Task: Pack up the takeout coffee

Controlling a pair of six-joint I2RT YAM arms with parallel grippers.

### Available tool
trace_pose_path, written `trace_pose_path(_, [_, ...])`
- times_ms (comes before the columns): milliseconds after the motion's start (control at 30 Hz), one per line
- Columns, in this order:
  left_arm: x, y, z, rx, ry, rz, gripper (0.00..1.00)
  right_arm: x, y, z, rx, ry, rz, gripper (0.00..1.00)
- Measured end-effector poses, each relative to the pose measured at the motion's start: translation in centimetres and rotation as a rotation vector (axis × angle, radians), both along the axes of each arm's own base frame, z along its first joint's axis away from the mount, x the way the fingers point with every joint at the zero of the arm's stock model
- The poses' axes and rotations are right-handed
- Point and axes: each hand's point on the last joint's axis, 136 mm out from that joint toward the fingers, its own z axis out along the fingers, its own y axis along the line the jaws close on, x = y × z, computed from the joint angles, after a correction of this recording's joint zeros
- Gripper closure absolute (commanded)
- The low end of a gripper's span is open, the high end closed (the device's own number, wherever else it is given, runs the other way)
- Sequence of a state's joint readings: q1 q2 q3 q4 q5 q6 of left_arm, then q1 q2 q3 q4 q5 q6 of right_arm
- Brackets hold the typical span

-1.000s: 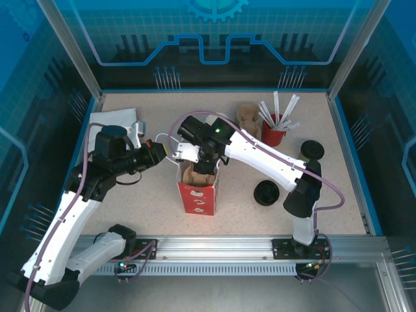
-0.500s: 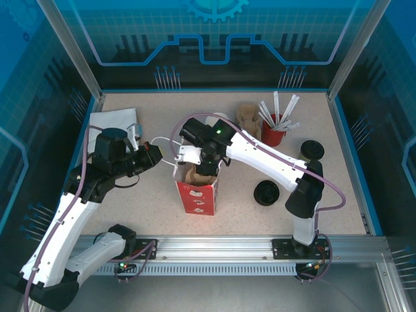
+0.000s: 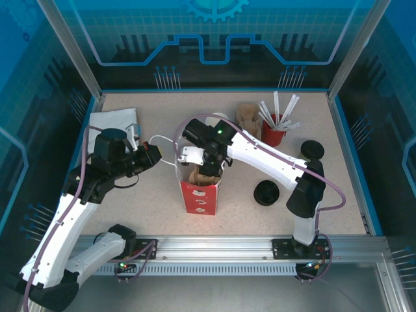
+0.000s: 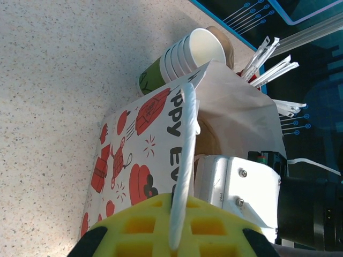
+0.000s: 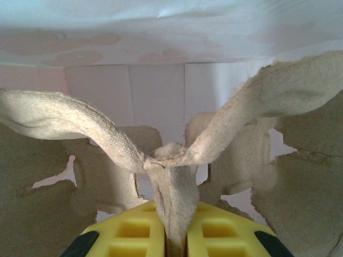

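The bag stands mid-table, left gripper clamped on its handle. The right wrist view settles what the top view obscures: right gripper pinched shut on the carrier rib inside. Coffee unlocated; the black disc right of the bag may be its lid. Judged light, crushable, spill-prone: grip mid-wall, upright.

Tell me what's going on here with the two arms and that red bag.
The left claw is shut on the white handle of the red-and-white paper bag, holding that side up and open. The right claw is down inside the bag, clamped on the centre handle of a cardboard cup carrier that sits partway in.
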State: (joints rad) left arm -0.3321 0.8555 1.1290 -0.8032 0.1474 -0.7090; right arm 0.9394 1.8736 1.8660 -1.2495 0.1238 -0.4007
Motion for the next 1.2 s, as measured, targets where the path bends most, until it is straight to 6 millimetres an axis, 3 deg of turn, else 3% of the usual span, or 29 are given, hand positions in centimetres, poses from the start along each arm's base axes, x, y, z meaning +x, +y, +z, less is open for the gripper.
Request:
trace_pose_path(333, [0.3,-1.0,0.8,-0.035,-0.025,-0.041,1.00,0.1,0.1,-0.9,-0.040,0.029,0.008,0.87])
trace_pose_path(1200, [0.1,-0.4,0.8,-0.019,-0.032,-0.018,1.00,0.0,-0.4,-3.5,-0.101,0.082,0.036,0.85])
